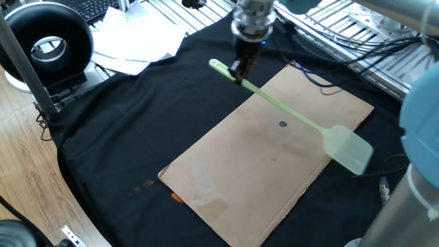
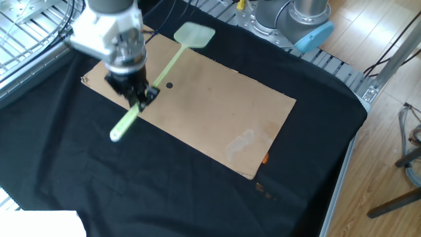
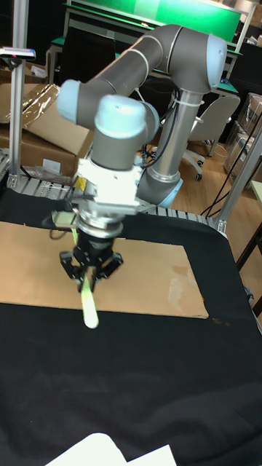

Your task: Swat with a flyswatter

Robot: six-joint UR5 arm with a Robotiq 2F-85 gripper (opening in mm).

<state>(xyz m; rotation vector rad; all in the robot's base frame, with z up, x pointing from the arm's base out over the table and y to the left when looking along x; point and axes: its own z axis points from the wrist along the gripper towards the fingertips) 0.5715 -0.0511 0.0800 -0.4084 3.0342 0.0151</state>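
My gripper (image 1: pixel 239 71) (image 2: pixel 142 97) (image 3: pixel 89 271) is shut on the pale green flyswatter's handle (image 1: pixel 274 108) (image 2: pixel 164 72), close to its free end (image 3: pixel 89 295). The thin handle slants over a brown cardboard sheet (image 1: pixel 254 165) (image 2: pixel 217 112) (image 3: pixel 138 273) lying on black cloth. Its squarish head (image 1: pixel 348 149) (image 2: pixel 193 34) hangs blurred past the cardboard's far end. A small dark spot (image 1: pixel 283 124) (image 2: pixel 170 85) sits on the cardboard under the handle. In the tall fixed view the arm hides most of the swatter.
White papers (image 1: pixel 140 42) and a black round device (image 1: pixel 48 42) lie at the cloth's edge. Cables (image 1: pixel 329 62) trail beside the cardboard. Metal framing (image 2: pixel 26 33) and the arm's base (image 2: pixel 293 20) border the table. An orange mark (image 2: pixel 265 158) shows at the cardboard's corner.
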